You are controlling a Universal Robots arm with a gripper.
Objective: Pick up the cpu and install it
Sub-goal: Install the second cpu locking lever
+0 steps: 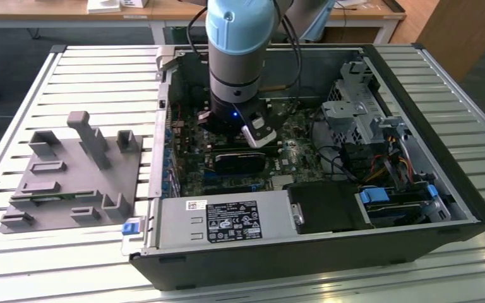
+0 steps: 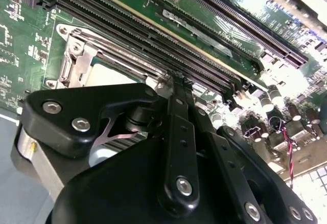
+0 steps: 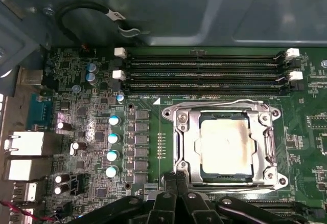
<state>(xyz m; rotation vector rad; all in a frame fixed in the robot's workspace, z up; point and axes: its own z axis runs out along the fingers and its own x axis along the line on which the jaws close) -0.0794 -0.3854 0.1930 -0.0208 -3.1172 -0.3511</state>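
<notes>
The cpu (image 3: 226, 144), a flat square chip with a silver-grey top, lies seated in the metal socket frame (image 3: 179, 132) on the green motherboard in the first wrist view. A corner of the cpu (image 2: 110, 75) also peeks past the gripper body in the second wrist view. My gripper (image 3: 175, 179) hovers just beside the socket's edge with its two black fingers (image 2: 177, 88) pressed together and nothing between them. In the exterior view the arm (image 1: 234, 95) reaches straight down into the open computer case.
Memory slots (image 3: 204, 73) run along one side of the socket, and capacitors (image 3: 112, 138) and rear ports (image 3: 23, 147) along another. The case walls (image 1: 444, 208), a power supply (image 1: 225, 221) and a black module (image 1: 238, 161) surround the arm. A grey fixture (image 1: 65, 170) stands at the exterior view's left.
</notes>
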